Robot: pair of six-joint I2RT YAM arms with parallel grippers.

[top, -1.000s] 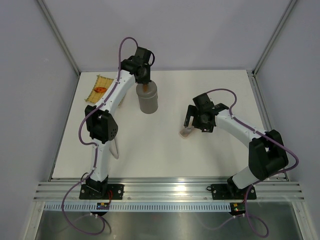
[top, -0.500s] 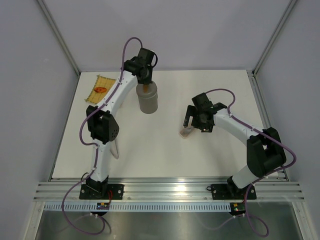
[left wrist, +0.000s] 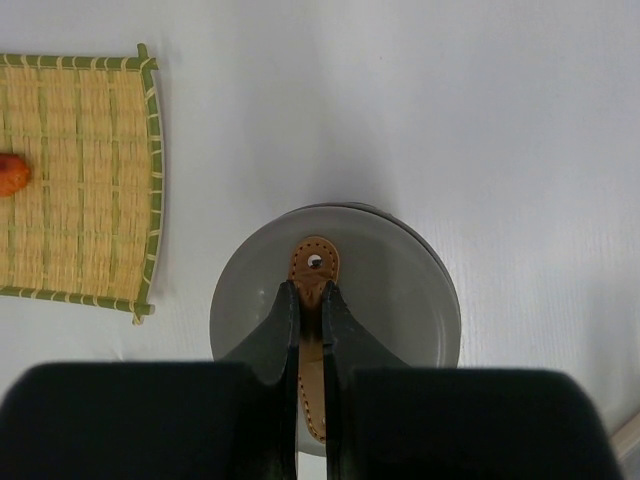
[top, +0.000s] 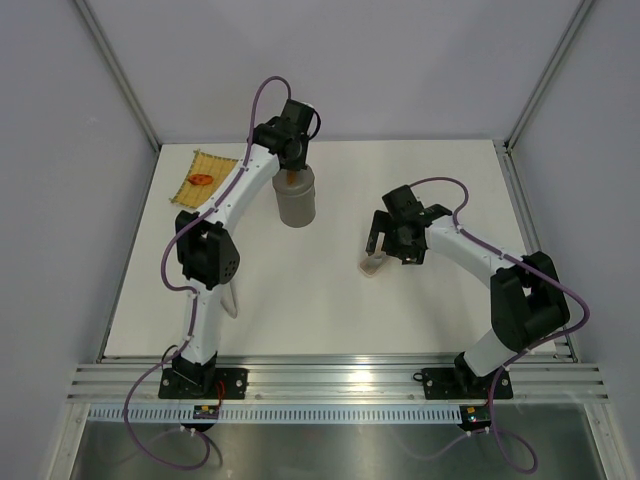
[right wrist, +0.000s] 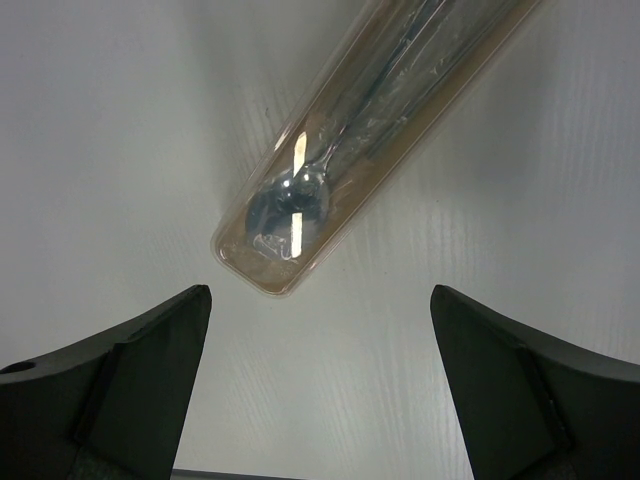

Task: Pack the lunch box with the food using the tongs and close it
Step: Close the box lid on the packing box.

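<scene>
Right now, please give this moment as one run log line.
left claw: shut on lid handle | lid: over lunch box, seating unclear | right claw: open above cutlery case | food: one orange piece on mat

Left arm [top: 225, 200] reaches far out, left gripper [left wrist: 310, 295] pointing down, fingers [left wrist: 285, 330] pinched tight; right arm [top: 470, 255] folds at the elbow, right gripper [right wrist: 320, 300] hanging spread wide.

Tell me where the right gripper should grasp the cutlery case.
Grip the cutlery case across its narrow width, near the rounded end, coming straight down. It lies flat on the table, long and slim, so only its long sides suit the open right gripper; it runs diagonally in the wrist view, so turning the wrist first would likely help.
</scene>
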